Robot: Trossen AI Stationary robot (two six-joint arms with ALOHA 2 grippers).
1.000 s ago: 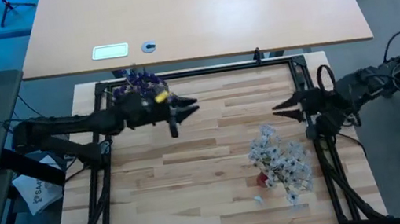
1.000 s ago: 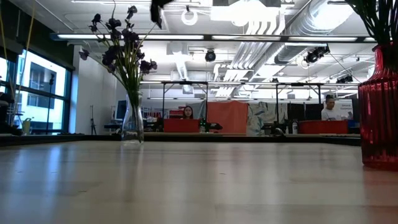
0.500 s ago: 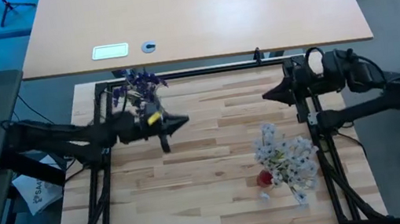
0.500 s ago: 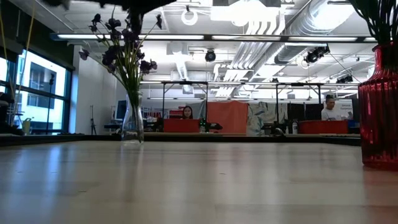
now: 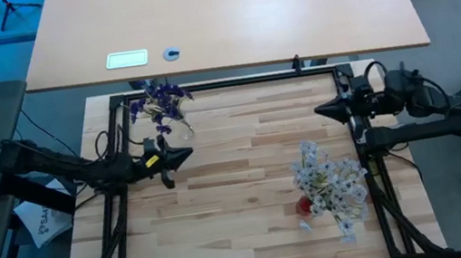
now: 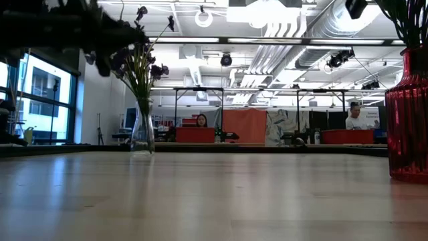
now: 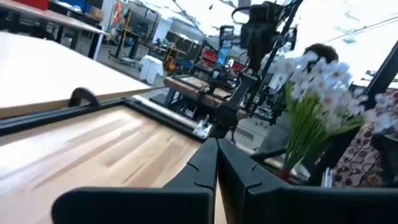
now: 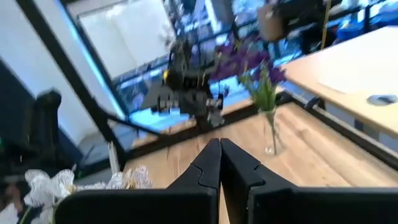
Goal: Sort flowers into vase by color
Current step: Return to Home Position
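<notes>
Red vase [image 6: 406,127]: near right on the wooden table [image 5: 237,174], holding our white flowers [image 5: 325,179]
Glass vase [image 6: 142,134]: far left, holding the purple flowers [image 5: 162,98]
Left gripper [image 5: 185,153]: clenched on nothing, near the left edge
Right gripper [image 5: 323,111]: clenched on nothing, at the right edge
Low view: we see people [image 6: 201,121] far behind; it crops the white flowers

Matte black from end to end, the left arm [image 5: 71,164]: slim tubular links, chunkier housings at the joints. One flash of colour, a small yellow tag [image 5: 152,161] just behind the pointed left gripper [image 5: 189,152]. The right arm [image 5: 434,112] is the same black, with a thin black cable loop [image 5: 374,64] arching behind the right gripper [image 5: 319,112]. Up close, the dark tapering fingers [image 7: 202,171] have stepped, notched outer edges.
</notes>
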